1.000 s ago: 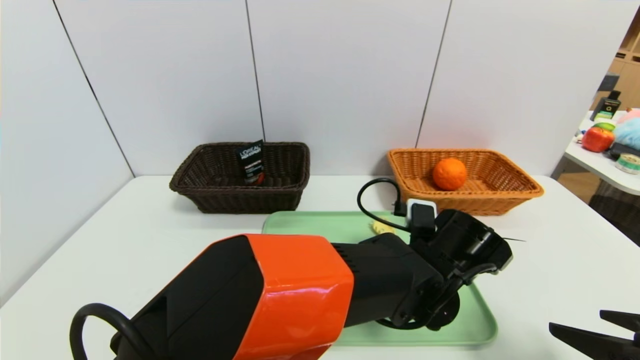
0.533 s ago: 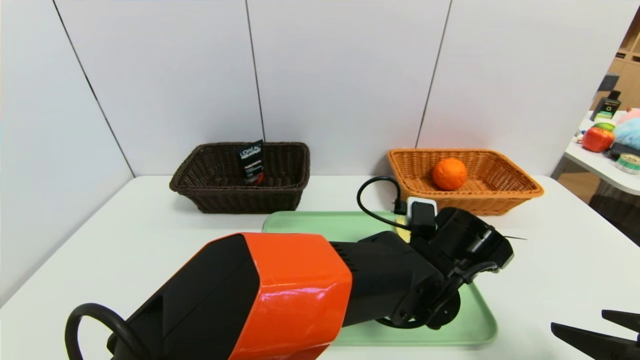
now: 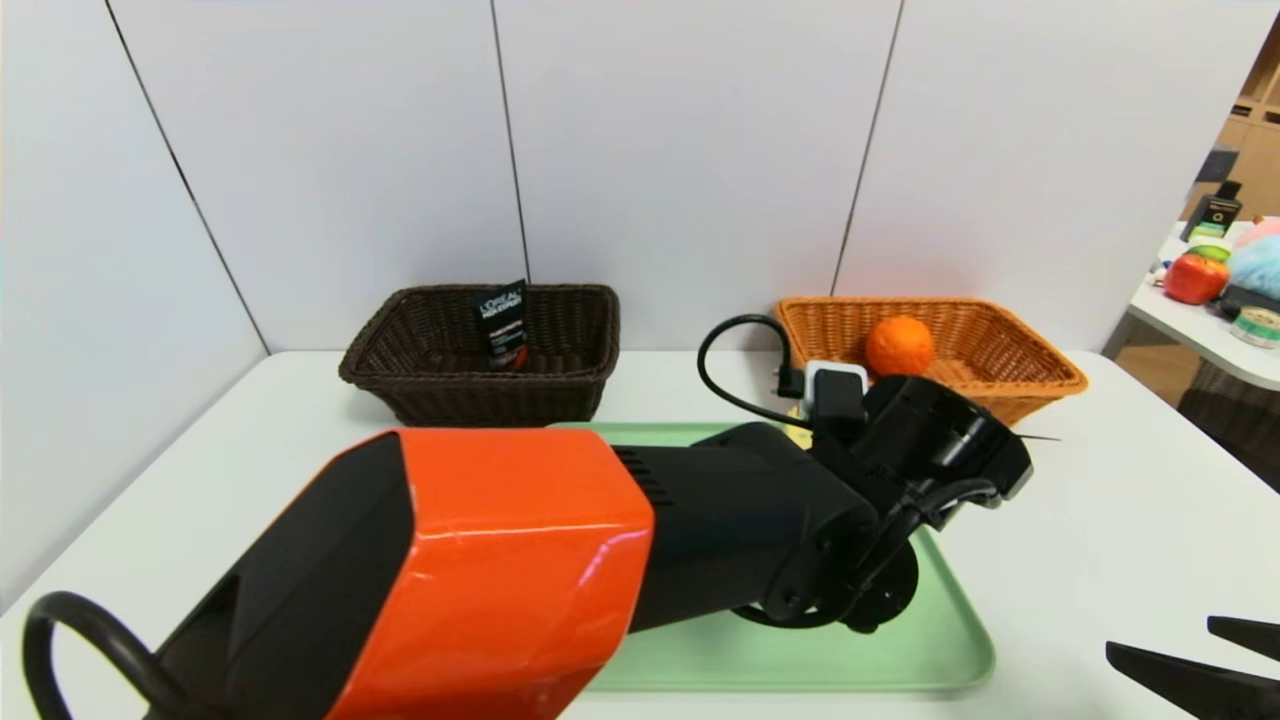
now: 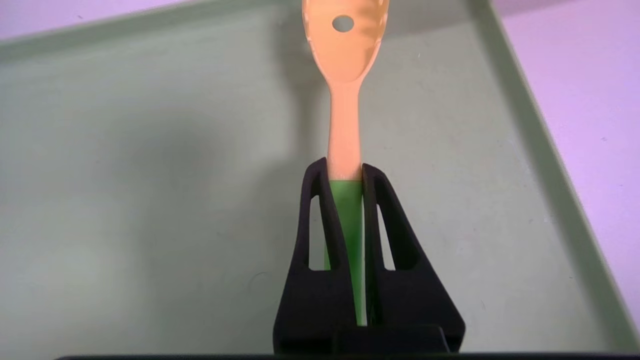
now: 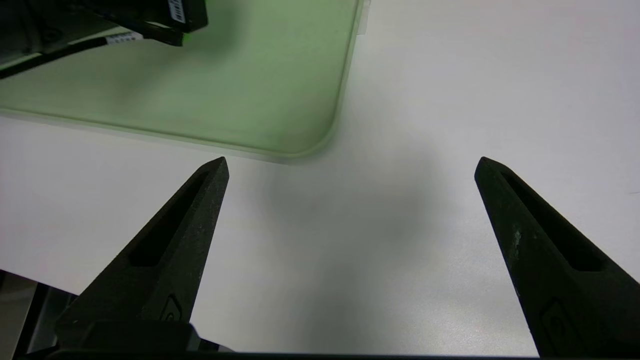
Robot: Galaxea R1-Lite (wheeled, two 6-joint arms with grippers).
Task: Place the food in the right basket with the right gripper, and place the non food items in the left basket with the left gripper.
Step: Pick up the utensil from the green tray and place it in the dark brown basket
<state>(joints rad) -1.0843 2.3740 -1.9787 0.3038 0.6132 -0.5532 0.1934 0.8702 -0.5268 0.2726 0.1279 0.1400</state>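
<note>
The orange fruit (image 3: 898, 345) lies in the orange-tan right basket (image 3: 1040, 375). The black L'OREAL tube (image 3: 503, 322) leans inside the dark brown left basket (image 3: 400, 380). My left gripper (image 4: 344, 167) is shut on the green handle of the yellow-headed utensil (image 4: 344, 100) and holds it just above the green tray (image 4: 150, 150). In the head view the left arm (image 3: 520, 560) hides its jaws, and only a yellow sliver of the utensil (image 3: 797, 432) shows. My right gripper (image 5: 351, 160) stands open and empty over the bare table beside the tray's near right corner (image 5: 310, 135).
The green tray (image 3: 930, 655) lies in the middle of the white table (image 3: 1100, 520), in front of both baskets. White wall panels stand right behind the baskets. A side table (image 3: 1190, 320) with an apple and other items stands at the far right.
My left gripper has shut on the utensil. The left arm has since risen with it, and its wrist now sits higher, toward the baskets. The right gripper has stayed put.
</note>
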